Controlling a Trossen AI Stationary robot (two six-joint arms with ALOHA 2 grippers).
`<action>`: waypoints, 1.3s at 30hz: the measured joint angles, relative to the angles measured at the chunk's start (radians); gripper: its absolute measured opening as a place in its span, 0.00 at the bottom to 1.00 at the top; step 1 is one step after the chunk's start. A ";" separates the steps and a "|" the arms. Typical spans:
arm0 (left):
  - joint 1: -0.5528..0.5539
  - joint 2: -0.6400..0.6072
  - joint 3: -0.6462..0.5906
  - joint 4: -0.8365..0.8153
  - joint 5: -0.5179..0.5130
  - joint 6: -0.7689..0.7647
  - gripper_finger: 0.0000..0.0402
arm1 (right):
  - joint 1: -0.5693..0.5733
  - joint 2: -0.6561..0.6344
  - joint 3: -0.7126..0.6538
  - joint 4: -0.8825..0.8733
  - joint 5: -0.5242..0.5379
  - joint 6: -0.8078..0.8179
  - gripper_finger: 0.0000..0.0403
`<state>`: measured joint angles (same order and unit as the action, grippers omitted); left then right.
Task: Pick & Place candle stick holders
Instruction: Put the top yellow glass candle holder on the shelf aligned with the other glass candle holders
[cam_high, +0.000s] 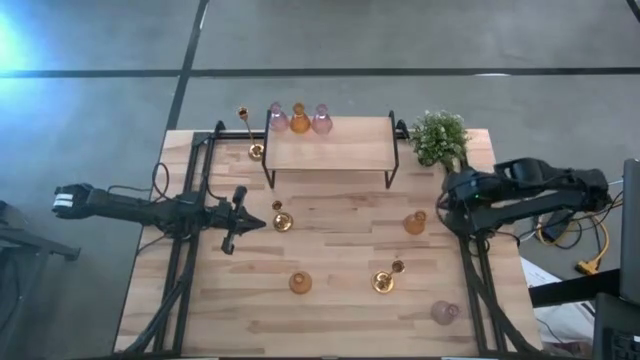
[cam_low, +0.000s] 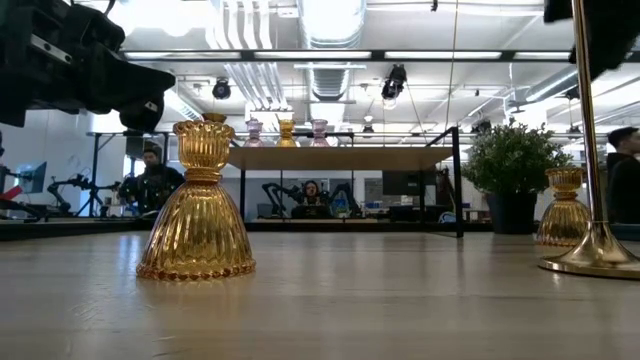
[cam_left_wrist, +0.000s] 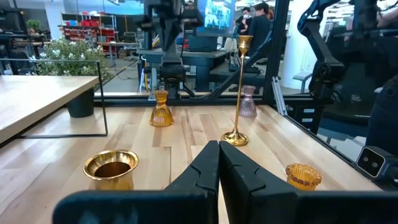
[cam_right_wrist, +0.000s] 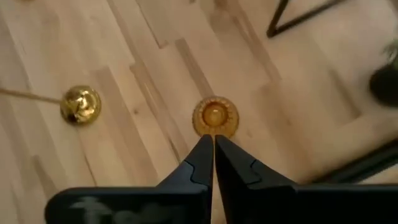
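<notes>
Three glass holders, pink (cam_high: 277, 118), amber (cam_high: 299, 118) and pink (cam_high: 322, 120), stand on the wooden shelf (cam_high: 330, 150). Amber holders stand on the table at the right (cam_high: 415, 223) and near the front (cam_high: 300, 283), with a pink one (cam_high: 444, 312) at the front right. Gold candlesticks stand at the shelf's left end (cam_high: 256, 152), mid-table (cam_high: 281, 221) and near the front (cam_high: 383, 282). My left gripper (cam_high: 263, 222) is shut and empty, just left of the mid-table candlestick, whose cup (cam_left_wrist: 112, 167) shows in its wrist view. My right gripper (cam_right_wrist: 213, 140) is shut and empty above the right amber holder (cam_right_wrist: 215, 116).
A green potted plant (cam_high: 438, 138) stands at the far right corner beside the shelf. The shelf has thin black legs (cam_high: 392, 165). People sit and stand in the room beyond the table (cam_low: 150, 180). Bare wood lies between the holders at the table's front left.
</notes>
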<state>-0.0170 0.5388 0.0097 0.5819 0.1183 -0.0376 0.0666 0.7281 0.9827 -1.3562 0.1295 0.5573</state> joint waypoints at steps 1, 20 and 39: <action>0.000 0.000 0.000 0.000 0.000 0.000 0.03 | 0.002 -0.024 -0.034 0.026 0.000 0.033 0.05; 0.000 0.000 0.000 0.000 0.000 0.000 0.03 | 0.021 -0.244 -0.434 0.315 -0.128 0.295 0.44; 0.000 0.000 -0.001 0.000 0.000 0.000 0.03 | 0.021 0.082 -0.511 0.398 -0.171 0.192 0.45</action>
<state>-0.0170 0.5392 0.0090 0.5819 0.1181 -0.0377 0.0875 0.8103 0.4715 -0.9583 -0.0414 0.7490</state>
